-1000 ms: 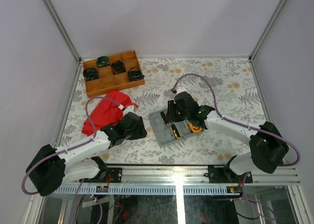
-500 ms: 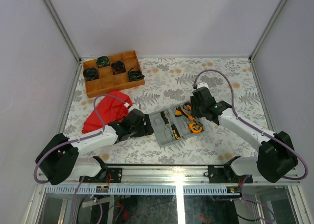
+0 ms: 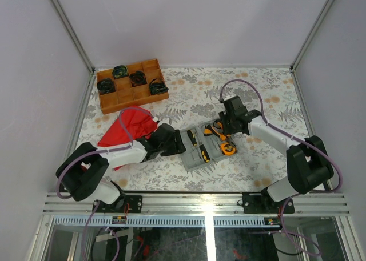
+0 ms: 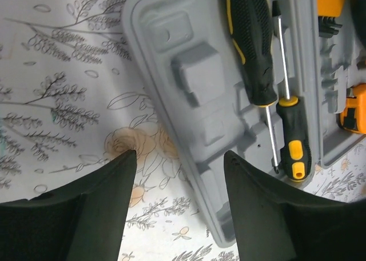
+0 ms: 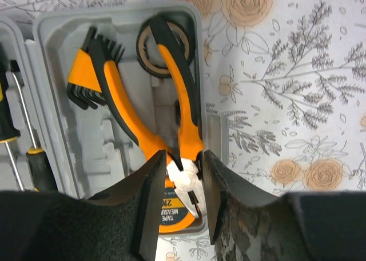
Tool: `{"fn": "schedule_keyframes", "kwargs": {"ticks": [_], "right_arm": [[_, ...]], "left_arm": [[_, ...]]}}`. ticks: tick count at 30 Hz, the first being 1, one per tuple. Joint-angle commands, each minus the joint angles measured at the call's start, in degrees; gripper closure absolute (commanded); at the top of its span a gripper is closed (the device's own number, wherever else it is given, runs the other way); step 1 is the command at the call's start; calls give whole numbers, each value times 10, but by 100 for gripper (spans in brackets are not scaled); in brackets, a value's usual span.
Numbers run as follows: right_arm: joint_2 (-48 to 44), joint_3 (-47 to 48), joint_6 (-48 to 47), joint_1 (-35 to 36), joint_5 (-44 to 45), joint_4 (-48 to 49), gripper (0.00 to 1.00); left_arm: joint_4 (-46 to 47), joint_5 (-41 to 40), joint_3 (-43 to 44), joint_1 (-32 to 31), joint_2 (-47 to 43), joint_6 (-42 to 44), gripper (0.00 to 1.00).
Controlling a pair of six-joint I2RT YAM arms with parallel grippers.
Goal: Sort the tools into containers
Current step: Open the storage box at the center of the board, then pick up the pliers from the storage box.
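The grey tool case (image 3: 192, 160) lies open at the table's middle. Two black-and-orange screwdrivers (image 4: 250, 44) (image 4: 293, 136) lie in its left half. The orange-and-black pliers (image 5: 171, 84) lie in the right half, their head over the round orange tape measure (image 5: 178, 218). My right gripper (image 5: 181, 172) (image 3: 230, 124) is partly open round the pliers' joint, with a finger at each side. My left gripper (image 4: 178, 161) (image 3: 173, 142) is open and empty. It straddles the case's left rim (image 4: 171, 129), one finger over the table and one over the case.
A set of hex keys (image 5: 86, 84) and a tape roll (image 5: 150, 43) also sit in the case's right half. A red cloth (image 3: 128, 128) lies left of the case. The brown wooden tray (image 3: 127, 99) with black coiled bundles stands at the back left.
My right arm has moved right and down, to the pliers in the case's right half. My left gripper has moved right, up to the case's left edge.
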Motion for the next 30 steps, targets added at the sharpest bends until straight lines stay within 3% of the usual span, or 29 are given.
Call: {"fn": "schedule_keyframes", "kwargs": {"ticks": [1, 7, 15, 18, 24, 30], "right_arm": [[23, 49, -29, -6, -12, 11, 61], [75, 80, -48, -18, -14, -3, 60], [129, 106, -59, -31, -41, -9, 57], [143, 116, -60, -33, -54, -12, 58], [152, 128, -53, -34, -32, -29, 77], [108, 111, -38, -34, -13, -35, 90]], "left_arm": [[35, 13, 18, 7, 34, -2, 40], [38, 15, 25, 8, 64, 4, 52], [41, 16, 16, 9, 80, 9, 83], [42, 18, 16, 9, 85, 12, 90], [38, 17, 18, 9, 85, 18, 91], [33, 16, 18, 9, 77, 18, 79]]}}
